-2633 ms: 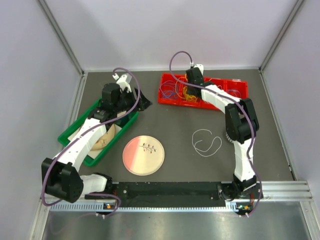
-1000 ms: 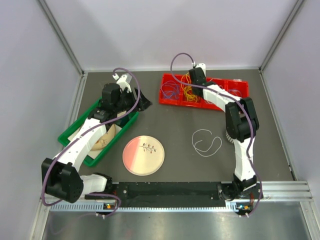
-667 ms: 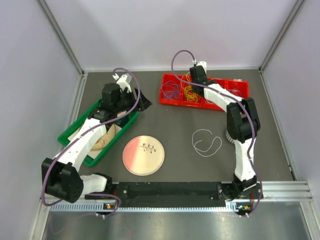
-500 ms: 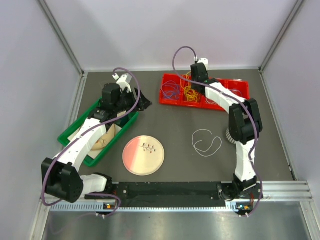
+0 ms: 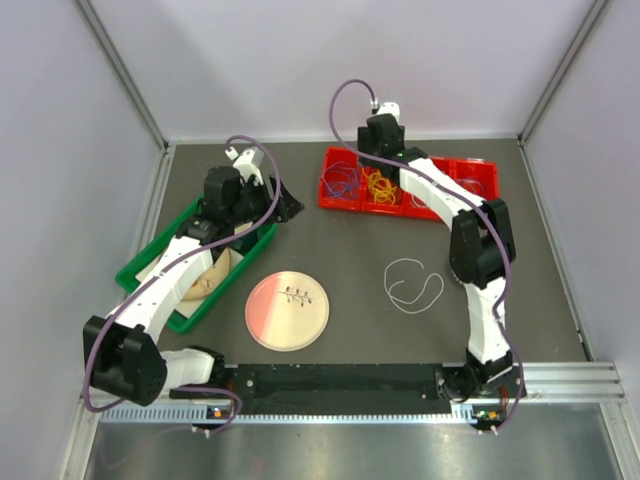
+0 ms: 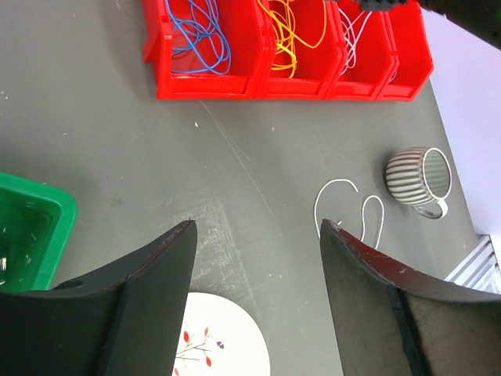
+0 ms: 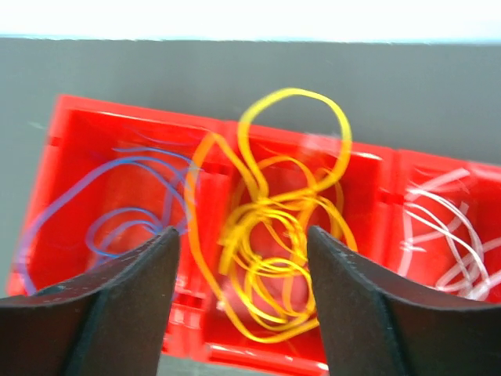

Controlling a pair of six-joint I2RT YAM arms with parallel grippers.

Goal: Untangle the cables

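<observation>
Right hand (image 7: 241, 235) stands wide open, gripping nothing, over the red plastic compartment tray (image 6: 235, 84) at 12 o'clock on the dark grey counter (image 6: 235, 157). Thin yellow cables (image 7: 266, 258) fill the tray's middle bin, with blue cables (image 7: 125, 211) at their 9 o'clock and white cables (image 7: 446, 227) at their 3 o'clock. Left hand (image 6: 257, 227) is wide open and empty. Risk: the raised yellow loop could snag a finger and drag into the blue bin. No legible writing.

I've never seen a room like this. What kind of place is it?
Probably a robot test lab: a left arm and right arm bolted to a dark table, plain walls on a metal frame, and red bins of sorted cables.
</observation>
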